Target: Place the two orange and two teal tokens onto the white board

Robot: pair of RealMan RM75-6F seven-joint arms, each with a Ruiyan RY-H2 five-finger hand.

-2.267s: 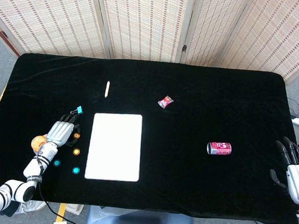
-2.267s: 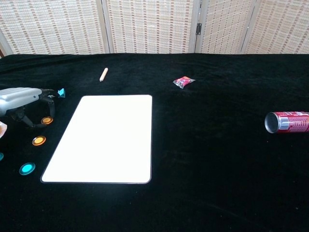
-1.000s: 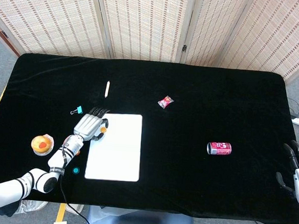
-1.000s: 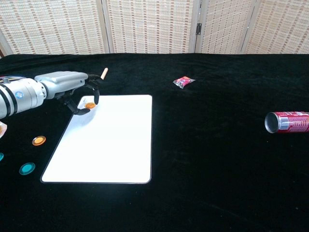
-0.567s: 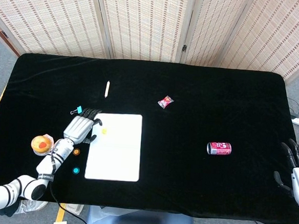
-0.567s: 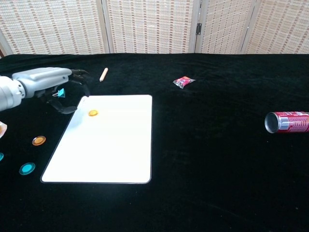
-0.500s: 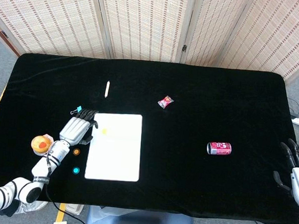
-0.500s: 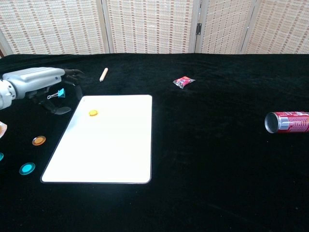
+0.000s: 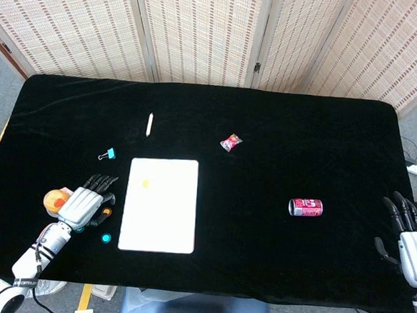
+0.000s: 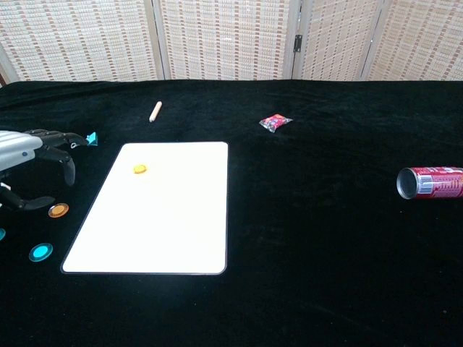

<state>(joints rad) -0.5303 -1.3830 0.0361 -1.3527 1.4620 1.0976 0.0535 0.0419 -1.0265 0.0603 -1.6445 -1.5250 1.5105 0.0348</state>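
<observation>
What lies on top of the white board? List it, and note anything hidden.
One orange token lies on the white board, near its far left corner. The rest of its surface shows bare, and nothing covers it. The left robot hand hovers off its left edge, above the second orange token.

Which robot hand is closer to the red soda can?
Right. The right robot hand sits by the table's right edge, near the red soda can; the left robot hand is far across, past the white board.
</observation>
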